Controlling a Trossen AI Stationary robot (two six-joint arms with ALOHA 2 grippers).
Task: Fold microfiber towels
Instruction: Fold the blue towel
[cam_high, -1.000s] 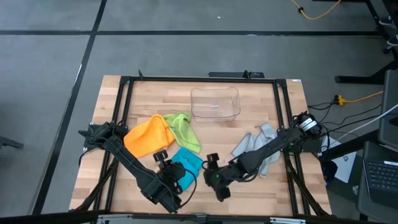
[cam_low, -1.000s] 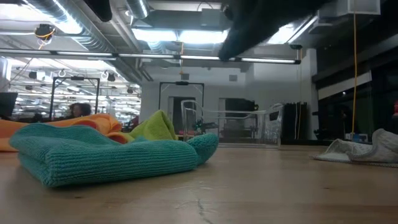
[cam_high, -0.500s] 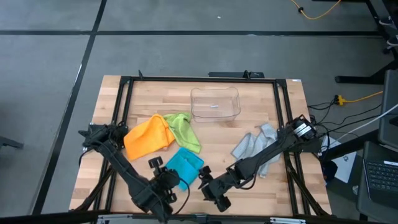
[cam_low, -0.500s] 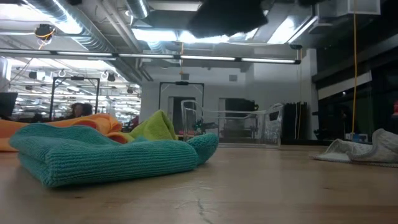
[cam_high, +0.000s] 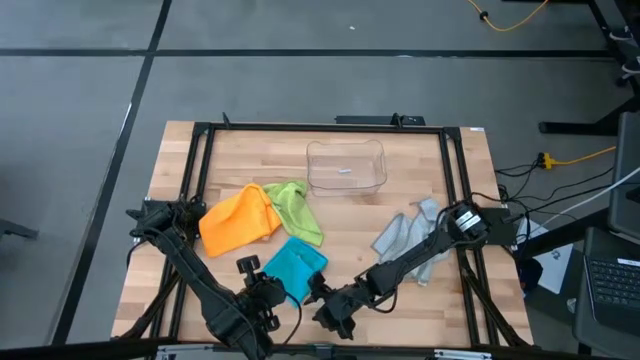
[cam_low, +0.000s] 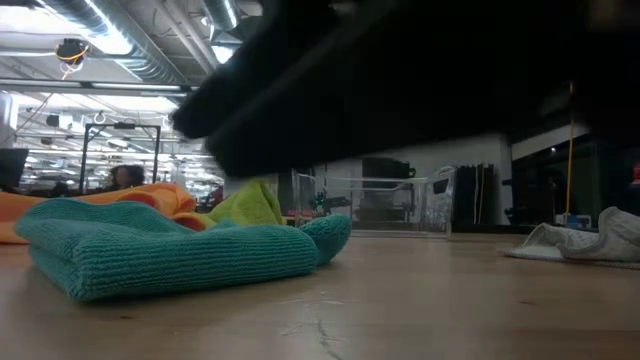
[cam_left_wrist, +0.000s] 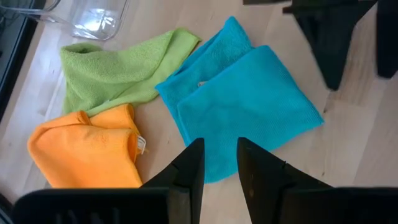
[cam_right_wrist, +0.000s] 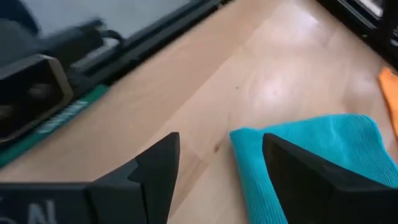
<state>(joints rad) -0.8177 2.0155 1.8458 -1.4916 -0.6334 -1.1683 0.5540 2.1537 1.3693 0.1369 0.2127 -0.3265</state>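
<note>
The teal towel (cam_high: 297, 262) lies folded on the table near the front middle; it also shows in the low view (cam_low: 170, 250). The orange towel (cam_high: 238, 220) and the lime green towel (cam_high: 295, 205) lie bunched to its far left. The pale grey-blue towel (cam_high: 408, 235) lies crumpled at the right. My left gripper (cam_high: 262, 290) hovers over the teal towel's near left edge (cam_left_wrist: 211, 168), fingers slightly apart and empty. My right gripper (cam_high: 324, 306) is open and empty, just off the teal towel's near right corner (cam_right_wrist: 249, 140).
A clear plastic bin (cam_high: 346, 165) stands at the far middle of the table. A black frame (cam_high: 200, 180) runs along the table's sides. Bare wood lies between the teal and grey-blue towels. My right arm fills the top of the low view (cam_low: 400, 80).
Both grippers have drawn back toward the table's near edge, the right one also toward the left, so more of the teal towel shows from above. The teal towel has kept its folded shape and place. My right arm now darkens the low view's top.
</note>
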